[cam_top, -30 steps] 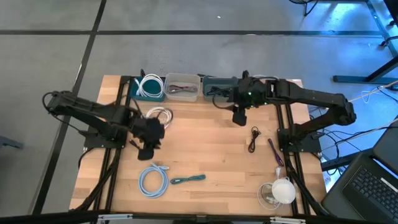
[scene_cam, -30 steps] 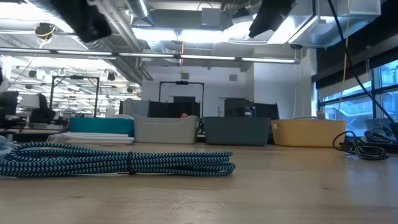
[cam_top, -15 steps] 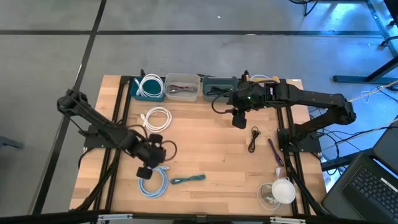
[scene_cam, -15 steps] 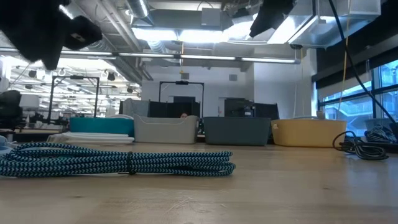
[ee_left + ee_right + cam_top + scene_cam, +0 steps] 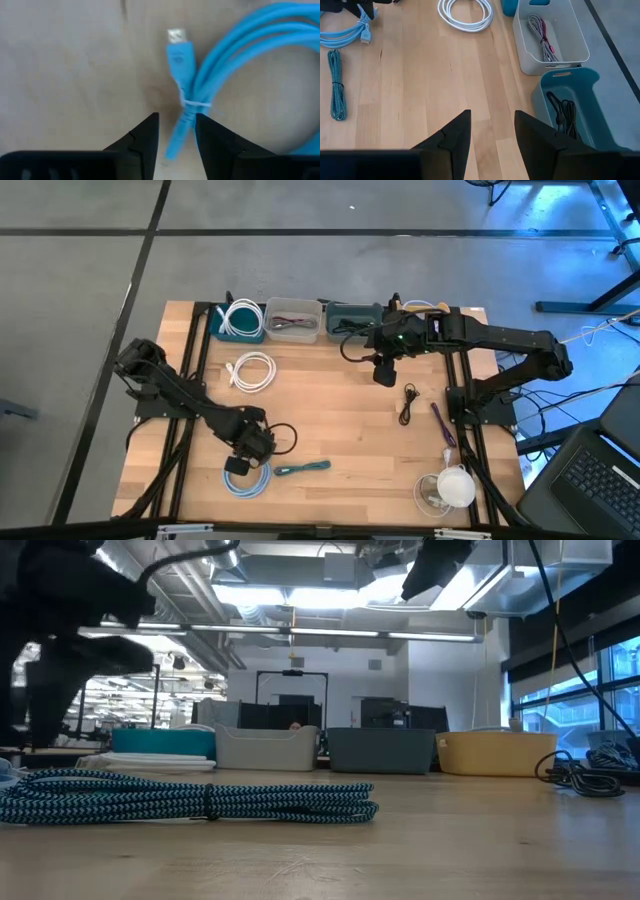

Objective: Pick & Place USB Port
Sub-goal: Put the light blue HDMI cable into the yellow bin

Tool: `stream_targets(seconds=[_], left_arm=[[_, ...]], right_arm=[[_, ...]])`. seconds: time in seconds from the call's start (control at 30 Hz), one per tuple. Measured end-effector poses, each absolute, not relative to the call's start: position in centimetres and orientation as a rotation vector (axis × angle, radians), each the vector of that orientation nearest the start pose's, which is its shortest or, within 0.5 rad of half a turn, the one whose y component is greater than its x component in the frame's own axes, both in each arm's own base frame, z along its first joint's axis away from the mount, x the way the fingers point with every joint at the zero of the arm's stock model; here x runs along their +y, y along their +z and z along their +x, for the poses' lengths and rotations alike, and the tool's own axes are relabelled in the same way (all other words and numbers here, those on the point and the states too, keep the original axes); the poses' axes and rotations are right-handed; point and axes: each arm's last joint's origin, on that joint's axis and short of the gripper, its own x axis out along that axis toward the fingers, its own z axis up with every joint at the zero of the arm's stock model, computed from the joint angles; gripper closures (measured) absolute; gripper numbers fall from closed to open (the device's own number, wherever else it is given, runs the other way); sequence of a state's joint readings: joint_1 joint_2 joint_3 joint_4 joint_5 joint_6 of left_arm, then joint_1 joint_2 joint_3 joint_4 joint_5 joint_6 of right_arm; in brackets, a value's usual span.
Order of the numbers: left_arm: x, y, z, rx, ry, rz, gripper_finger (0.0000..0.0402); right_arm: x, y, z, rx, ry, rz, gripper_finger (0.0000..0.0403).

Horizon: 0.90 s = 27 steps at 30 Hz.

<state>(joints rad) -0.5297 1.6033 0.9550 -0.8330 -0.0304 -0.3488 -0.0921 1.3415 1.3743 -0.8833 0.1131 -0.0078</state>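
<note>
We are working at a wooden tabletop (image 5: 330, 430) strewn with coiled cables, the left gripper (image 5: 238, 466) hanging directly over the light blue cable (image 5: 247, 478) near the front edge. Its jaws are standing apart, straddling the cable's tied neck just behind the USB plug (image 5: 177, 36), and we judge this is lining up a pick. The right gripper (image 5: 384, 373) is waiting near the bins at the back, jaws apart and holding nothing, just in front of the teal bin (image 5: 570, 102) where black cables are already lying. Only the left wrist view is showing the plug and the white tie (image 5: 195, 103); the high view is placing both arms most clearly; the low view is showing mainly a braided teal cable (image 5: 190, 800).
</note>
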Motion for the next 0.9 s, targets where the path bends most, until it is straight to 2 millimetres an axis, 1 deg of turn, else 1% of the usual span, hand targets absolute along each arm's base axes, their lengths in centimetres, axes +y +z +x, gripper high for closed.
stream_targets(seconds=[0.17,0.33,0.5,0.83,0.9], left_arm=[[-13.7,17.1,23.1,1.511,-0.177,0.037,0.0261],[-13.8,17.4,23.3,1.466,-0.180,0.035,0.0251],[-14.1,17.0,23.7,1.440,-0.184,0.052,0.0250],[-14.4,14.4,24.2,1.526,-0.164,0.090,0.0250],[-14.5,14.0,24.3,1.539,-0.173,0.113,0.0255]], right_arm=[[-2.8,35.6,26.5,0.853,-0.190,-0.016,0.0250],[-2.8,35.6,26.5,0.851,-0.191,-0.016,0.0250],[-2.8,35.6,26.5,0.851,-0.190,-0.016,0.0250],[-2.8,35.6,26.5,0.853,-0.191,-0.016,0.0250],[-2.8,35.6,26.5,0.853,-0.191,-0.016,0.0250]])
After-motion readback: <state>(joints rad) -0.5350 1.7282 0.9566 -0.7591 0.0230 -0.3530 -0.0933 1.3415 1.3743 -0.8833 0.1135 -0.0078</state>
